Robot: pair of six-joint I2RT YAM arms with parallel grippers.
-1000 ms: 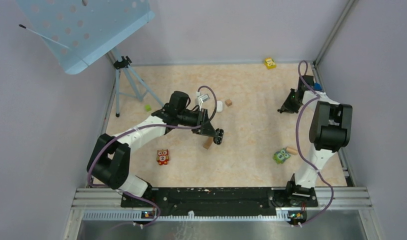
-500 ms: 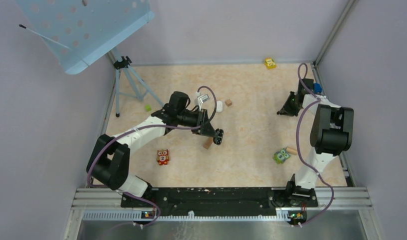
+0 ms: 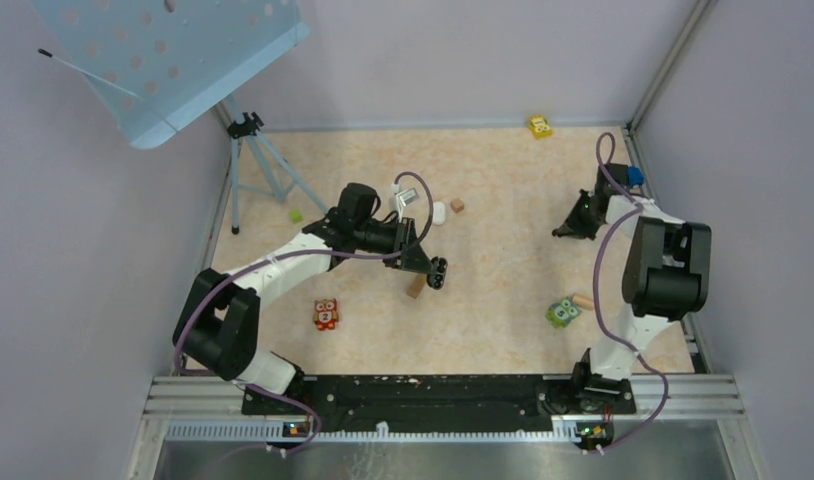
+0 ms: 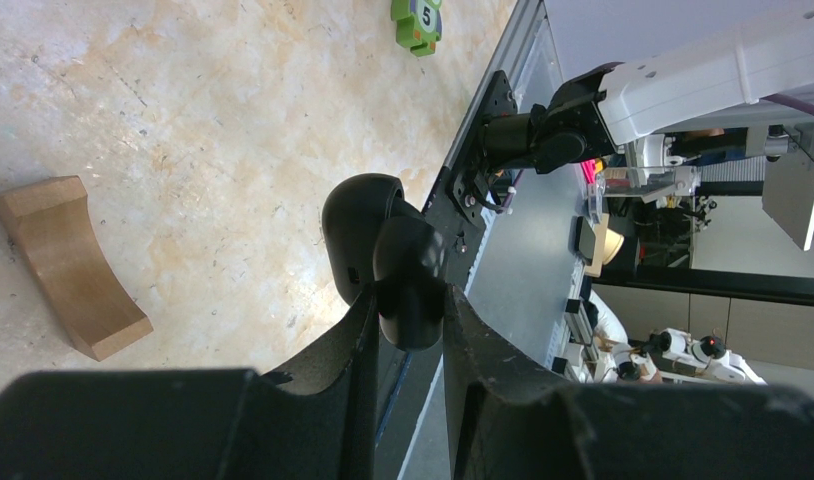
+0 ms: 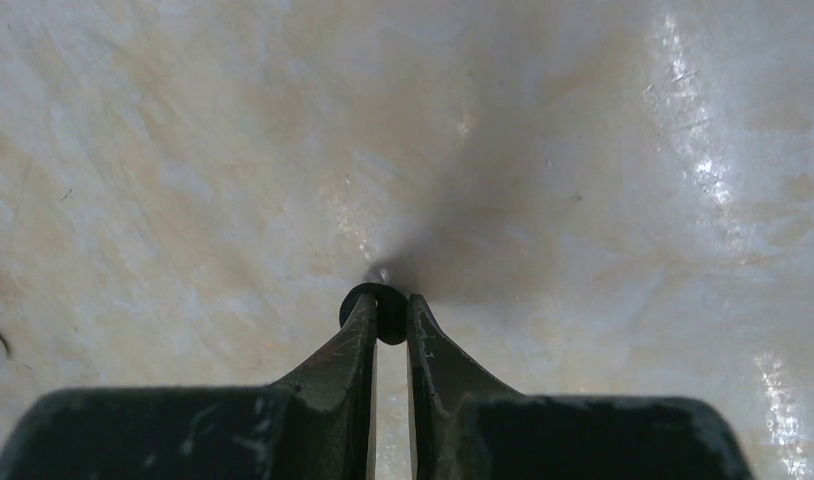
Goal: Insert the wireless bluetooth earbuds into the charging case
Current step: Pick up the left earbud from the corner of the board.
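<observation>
Two-arm pick-up step | left gripper [image 4: 405,318] part-open, clamped on black charging case [image 4: 368,225] mid-table | right gripper [image 5: 390,303] nearly closed, pinching black earbud [image 5: 387,324] at tabletop [image 5: 183,150], far right | next, likely: lift, carry leftward, align over case.

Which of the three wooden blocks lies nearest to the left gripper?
The arch-shaped block, right beside the left gripper; the small block and the round block lie farther off.

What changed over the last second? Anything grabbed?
Right claw shifted slightly toward the near edge and closed on a black earbud; its elbow swung outward. Left claw stayed put, clamped on the black charging case. Nothing else moved.
</observation>
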